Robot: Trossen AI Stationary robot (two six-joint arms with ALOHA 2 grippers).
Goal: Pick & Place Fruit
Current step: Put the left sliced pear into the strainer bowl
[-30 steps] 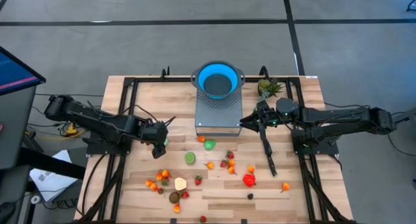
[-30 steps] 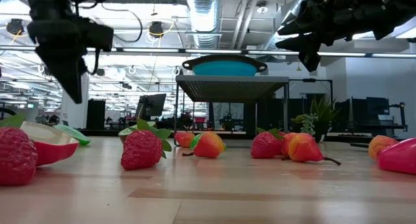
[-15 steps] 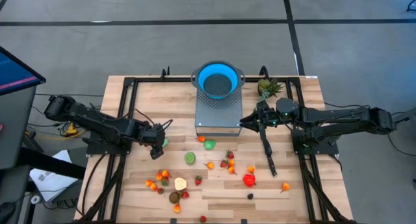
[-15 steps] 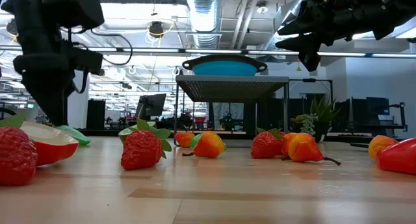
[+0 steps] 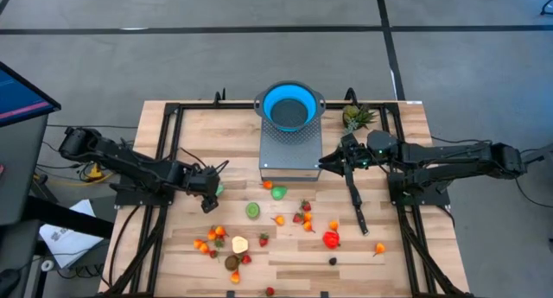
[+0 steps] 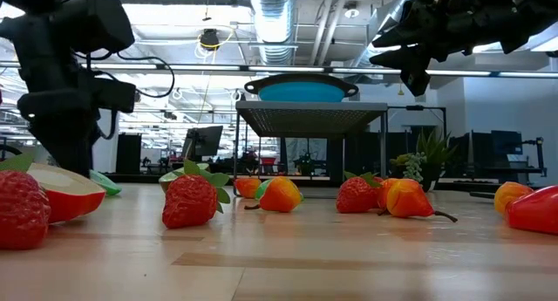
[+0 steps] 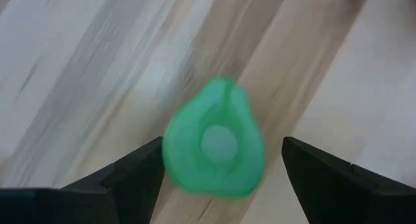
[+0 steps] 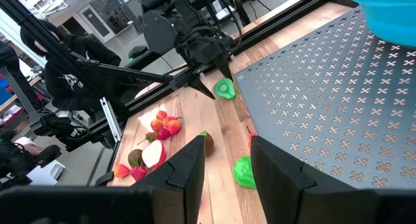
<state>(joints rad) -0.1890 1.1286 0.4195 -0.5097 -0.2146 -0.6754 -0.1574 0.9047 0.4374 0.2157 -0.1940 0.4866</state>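
Wooden table bears green fruit half, cut-face up.

Bare wood surrounds the green fruit half; the perforated stand rises well to its right.

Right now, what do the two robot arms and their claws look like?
Both arms are matte black with chunky rounded joint housings and thin black cables looped alongside. The left arm ends in a left claw with two flat, dark, wedge-shaped fingers. The right arm matches it; the right claw has the same black angular fingers. No markings are legible.
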